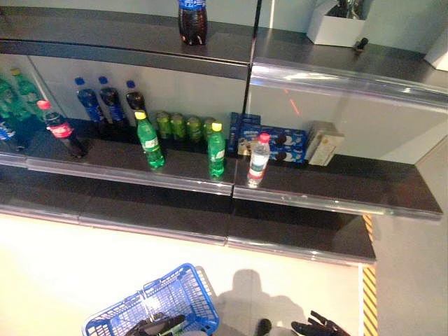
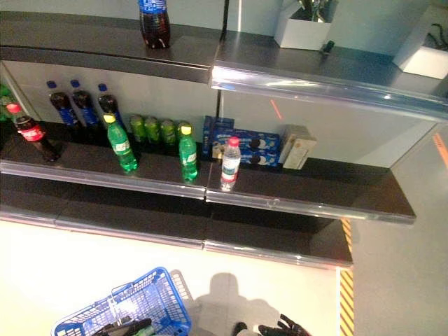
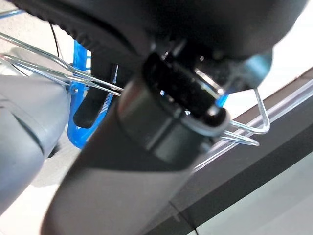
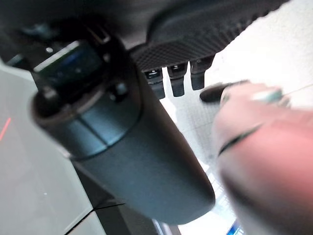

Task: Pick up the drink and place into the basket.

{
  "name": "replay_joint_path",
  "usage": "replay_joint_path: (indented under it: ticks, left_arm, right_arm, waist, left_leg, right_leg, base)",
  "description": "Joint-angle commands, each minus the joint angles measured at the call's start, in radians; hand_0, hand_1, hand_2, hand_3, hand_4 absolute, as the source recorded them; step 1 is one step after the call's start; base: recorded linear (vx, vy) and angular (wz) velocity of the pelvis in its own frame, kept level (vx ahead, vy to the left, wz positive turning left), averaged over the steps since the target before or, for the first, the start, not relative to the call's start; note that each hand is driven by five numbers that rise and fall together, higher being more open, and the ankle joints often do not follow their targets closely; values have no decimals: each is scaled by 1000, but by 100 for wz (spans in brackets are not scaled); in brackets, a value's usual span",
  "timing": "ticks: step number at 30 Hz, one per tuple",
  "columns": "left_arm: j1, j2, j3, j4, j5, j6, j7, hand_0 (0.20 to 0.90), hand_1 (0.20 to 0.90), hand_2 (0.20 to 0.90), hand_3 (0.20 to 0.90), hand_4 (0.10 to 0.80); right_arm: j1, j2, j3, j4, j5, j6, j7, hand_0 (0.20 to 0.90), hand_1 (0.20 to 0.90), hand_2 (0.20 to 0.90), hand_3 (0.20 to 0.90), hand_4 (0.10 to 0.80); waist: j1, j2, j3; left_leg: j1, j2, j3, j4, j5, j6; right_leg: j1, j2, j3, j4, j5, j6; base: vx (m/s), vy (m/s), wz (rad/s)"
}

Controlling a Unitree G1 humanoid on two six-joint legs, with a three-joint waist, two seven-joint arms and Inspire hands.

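Observation:
Drinks stand on the middle shelf point(image 1: 175, 178): a clear bottle with a red cap point(image 1: 258, 159), two green bottles point(image 1: 150, 141) point(image 1: 216, 150), a red-capped cola point(image 1: 63, 129) and dark blue-capped bottles point(image 1: 105, 101). One more cola point(image 1: 192, 21) is on the top shelf. Low at the left hangs the blue wire basket point(image 1: 164, 301). My left hand point(image 1: 157, 325) sits over it, its fingers point(image 3: 93, 105) curled at the wire handles point(image 3: 244, 132). My right hand point(image 1: 318, 327) is low at the right with spread fingers, far below the bottles and holding nothing.
Green cans point(image 1: 180, 126) line the back of the middle shelf beside blue biscuit boxes point(image 1: 269, 140) and a cream carton point(image 1: 323, 143). A white box point(image 1: 336, 24) is on the top shelf. A yellow-striped strip point(image 1: 368, 280) marks the floor at the right.

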Motion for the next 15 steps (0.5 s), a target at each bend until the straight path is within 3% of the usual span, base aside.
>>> replay_joint_path:
  ticks: [1,6,9,12,15]
  left_arm:
    - [-99,-18,6,-33,-19,-48,-65,300,300,300,200,100]
    - [-111,2,-1,-34,-30,-35,-79,300,300,300,200,100]
    - [-118,-29,-2,-59,-76,-36,-62,300,300,300,200,100]
    - [-109,-52,-32,-68,-52,-52,-66,300,300,300,200,100]
    - [-111,-77,-48,-84,-44,-49,-63,300,300,300,200,100]
  right_arm:
    - [-54,-46,-5,3,7,-53,25,900,900,900,900,800]
    - [-96,-59,9,-13,18,-15,21,900,900,900,900,800]
    - [-112,-73,31,-28,25,-9,4,900,900,900,900,800]
    - [-97,-83,13,-27,57,-10,-37,900,900,900,900,800]
    - [-79,-99,-19,-6,44,-22,-26,900,900,900,900,800]
  waist:
    - [-27,28,-25]
    - [-34,18,-10]
    - [-35,14,24]
    - [-41,16,33]
    - [-40,21,18]
  left_leg:
    - [-23,-36,-77,10,-42,-63]
    - [-52,12,-80,75,-67,-88]
    - [-94,76,-92,151,-40,-119]
    - [-103,103,-88,141,-5,-138]
    - [-95,105,-91,105,4,-144]
  right_leg:
    - [37,34,55,-77,57,33]
    - [8,32,83,-71,51,18]
    - [-22,37,67,-17,39,-1]
    - [-1,42,54,-27,33,-16]
    - [30,35,17,-73,34,-16]
  base:
    - [88,-278,-13]
    - [67,-361,-5]
    - [19,-324,7]
    - [27,-96,16]
    - [14,29,18]
